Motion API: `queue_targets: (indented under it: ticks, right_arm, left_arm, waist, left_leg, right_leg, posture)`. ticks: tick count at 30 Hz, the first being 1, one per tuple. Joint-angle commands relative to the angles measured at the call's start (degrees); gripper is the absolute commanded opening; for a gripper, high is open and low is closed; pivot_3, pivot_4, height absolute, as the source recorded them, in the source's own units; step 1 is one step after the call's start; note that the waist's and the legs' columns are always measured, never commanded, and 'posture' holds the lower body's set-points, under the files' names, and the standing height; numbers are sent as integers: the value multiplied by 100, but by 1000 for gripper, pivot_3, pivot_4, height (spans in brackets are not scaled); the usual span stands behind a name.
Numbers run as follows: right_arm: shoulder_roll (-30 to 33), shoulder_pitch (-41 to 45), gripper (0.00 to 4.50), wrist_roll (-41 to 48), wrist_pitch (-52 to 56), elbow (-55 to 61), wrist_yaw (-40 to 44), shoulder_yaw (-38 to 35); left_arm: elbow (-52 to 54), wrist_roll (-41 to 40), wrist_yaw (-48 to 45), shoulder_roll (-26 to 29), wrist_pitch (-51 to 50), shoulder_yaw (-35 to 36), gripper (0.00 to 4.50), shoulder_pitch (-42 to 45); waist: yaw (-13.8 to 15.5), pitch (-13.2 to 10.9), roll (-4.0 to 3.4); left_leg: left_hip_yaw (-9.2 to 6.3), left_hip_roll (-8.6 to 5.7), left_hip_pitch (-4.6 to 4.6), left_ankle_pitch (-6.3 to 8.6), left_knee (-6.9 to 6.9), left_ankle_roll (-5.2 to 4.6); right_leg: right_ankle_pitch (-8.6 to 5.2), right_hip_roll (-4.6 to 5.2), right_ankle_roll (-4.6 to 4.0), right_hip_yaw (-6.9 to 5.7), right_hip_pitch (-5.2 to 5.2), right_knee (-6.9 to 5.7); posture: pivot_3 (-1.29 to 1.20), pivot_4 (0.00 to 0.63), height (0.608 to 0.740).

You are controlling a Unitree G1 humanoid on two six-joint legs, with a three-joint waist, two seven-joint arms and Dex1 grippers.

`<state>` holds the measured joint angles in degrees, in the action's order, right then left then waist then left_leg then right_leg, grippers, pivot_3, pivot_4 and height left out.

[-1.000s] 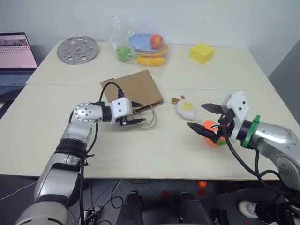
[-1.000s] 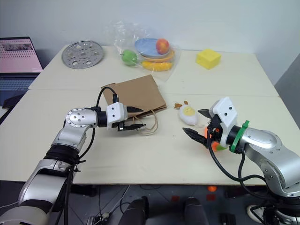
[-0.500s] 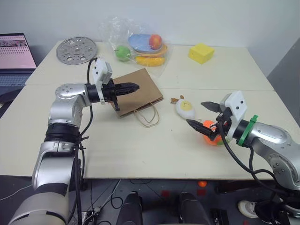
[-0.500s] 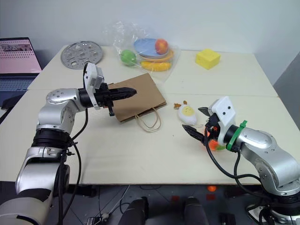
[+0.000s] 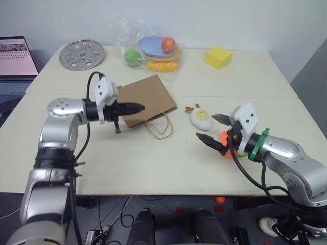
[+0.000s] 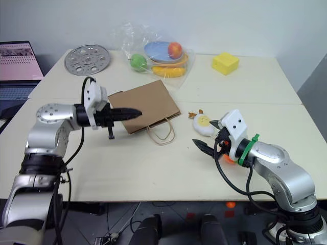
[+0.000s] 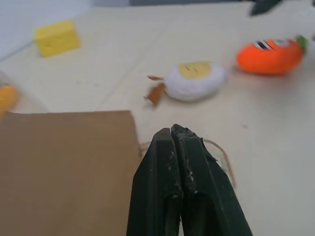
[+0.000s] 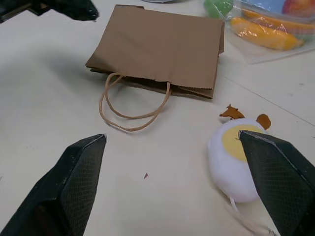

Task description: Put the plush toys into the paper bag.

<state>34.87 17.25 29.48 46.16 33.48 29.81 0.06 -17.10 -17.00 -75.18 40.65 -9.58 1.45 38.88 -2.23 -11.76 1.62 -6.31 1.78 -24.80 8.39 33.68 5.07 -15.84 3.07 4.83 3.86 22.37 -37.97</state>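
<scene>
The brown paper bag [image 5: 148, 97] lies flat on the table, its loop handles [image 5: 160, 127] resting toward me. My left gripper [image 5: 140, 107] hovers shut above the bag's near left edge, and its black fingers [image 7: 172, 142] are pressed together on nothing. To the right of the bag lies the white egg plush toy [image 5: 201, 118]. The orange carrot plush toy [image 7: 268, 49] lies further right, partly hidden behind my right gripper [image 5: 212, 130]. That gripper stands open just above the table, one finger [image 8: 78, 172] on each side of the gap, pointing toward the egg and the bag.
A clear plastic bag of fruit [image 5: 153, 51] and a round metal disc [image 5: 82, 53] sit at the back of the table. A yellow wedge block [image 5: 218, 57] is at the back right. A laptop [image 5: 18, 61] stands past the left edge.
My left gripper has shut and risen from beside the bag's handles, drawing back to the left over the bag. The handles stay on the table. My right gripper has barely moved.
</scene>
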Motion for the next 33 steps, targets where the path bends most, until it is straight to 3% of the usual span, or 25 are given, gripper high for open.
queue_targets:
  ticks: [1, 5, 8, 13, 21, 27, 33]
  right_arm:
    - [19, -27, 4500, -2, -138, 176, 6, -157]
    - [1, -35, 4500, 23, -134, 177, 16, -163]
    - [-13, 13, 4500, 8, -175, 95, 57, -116]
    - [17, 71, 4500, -20, -189, 53, 87, -100]
    - [39, -61, 4500, 31, -73, 201, -18, -241]
    - [35, -166, 4500, 46, -17, 307, -114, -330]
    - [-10, -191, 4500, 69, 27, 370, -237, -374]
  left_arm:
    - [1060, -462, -132, 274, -527, 157, 923, -371]
    - [1446, -558, -178, 437, -669, 153, 2111, -703]
    - [1332, 9, -294, 428, 351, -235, 2918, -1206]
    - [731, 673, -277, 118, 1444, -846, 4455, -1190]
    - [-619, 935, -277, -498, 2300, -1140, 4455, -311]
    - [-1276, 891, -493, -691, 2491, -1116, 4455, 177]
    - [-2427, 1362, -611, -817, 2862, -1366, 4455, 787]
  waist:
    - [-2, 0, 0]
    - [17, 0, 0]
    - [26, 2, -2]
    - [65, 2, -1]
    - [56, 2, -1]
    - [32, 2, -1]
    - [37, 2, -1]
  left_leg:
    - [2, 0, 0, 0, 0, 0]
    - [3, 0, 1, 0, 8, 0]
    - [9, 0, 2, 0, 13, 0]
    - [11, 0, 2, 0, 15, 0]
    - [11, 0, 2, 0, 15, 0]
    - [10, -1, 2, 0, 13, -1]
    - [8, -2, 2, 0, 16, -1]
  right_leg:
    - [0, 0, -1, 2, 0, 0]
    - [-17, 0, 10, 3, -3, 0]
    - [-20, 1, 4, 7, -4, 2]
    - [-20, 1, 1, 10, -4, 3]
    - [-16, 0, 10, 9, -4, 4]
    - [-11, 0, 16, 8, -3, -1]
    - [-12, 0, 18, 7, -5, 0]
  posture:
    - [0, 150, 740]
    - [0, 150, 740]
    - [0, 150, 740]
    - [0, 150, 740]
    - [0, 150, 740]
    - [0, 150, 740]
    - [0, 150, 740]
